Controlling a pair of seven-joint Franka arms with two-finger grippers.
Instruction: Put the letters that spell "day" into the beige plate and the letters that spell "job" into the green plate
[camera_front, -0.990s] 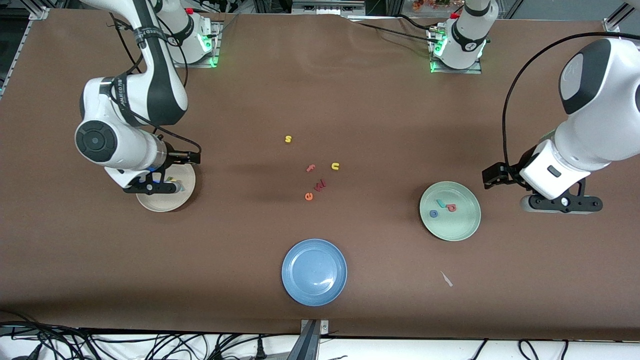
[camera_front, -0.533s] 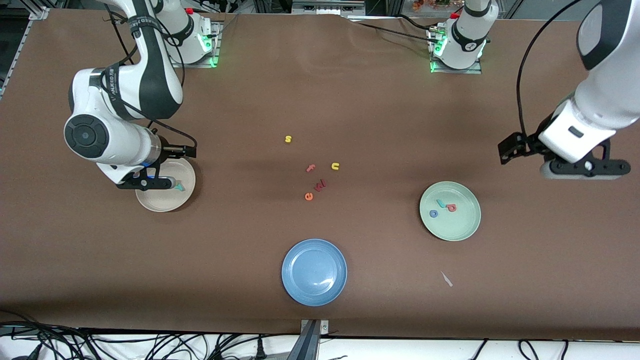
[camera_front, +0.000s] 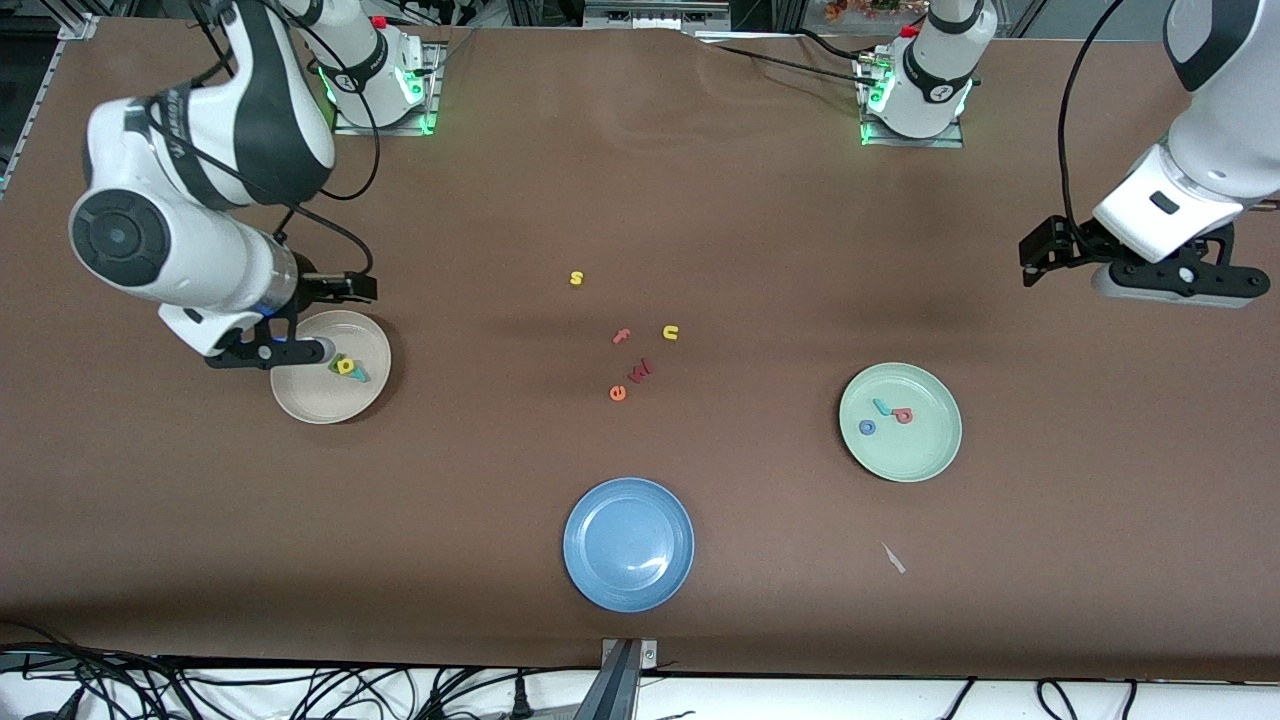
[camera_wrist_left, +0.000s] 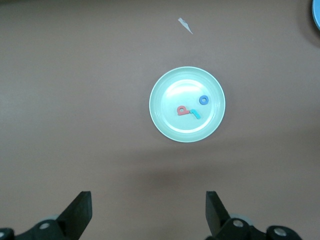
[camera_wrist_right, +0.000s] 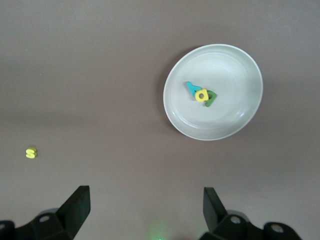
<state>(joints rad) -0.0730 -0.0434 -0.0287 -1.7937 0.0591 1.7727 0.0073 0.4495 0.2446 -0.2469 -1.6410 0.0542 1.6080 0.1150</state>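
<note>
A robotics lab: bolted arm bases (camera_front: 912, 95), loose cables (camera_front: 200, 690).

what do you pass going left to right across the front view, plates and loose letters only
round cream-beige plate → yellow foam "s" → round blue plate → yellow foam "u" → round pale mint-green plate. The pink "f", orange "e" and dark red letter overlap the blue plate's span, so left out.

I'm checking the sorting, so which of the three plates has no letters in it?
The blue plate, nearest the front camera. The beige plate and green plate each hold three letters.
</note>
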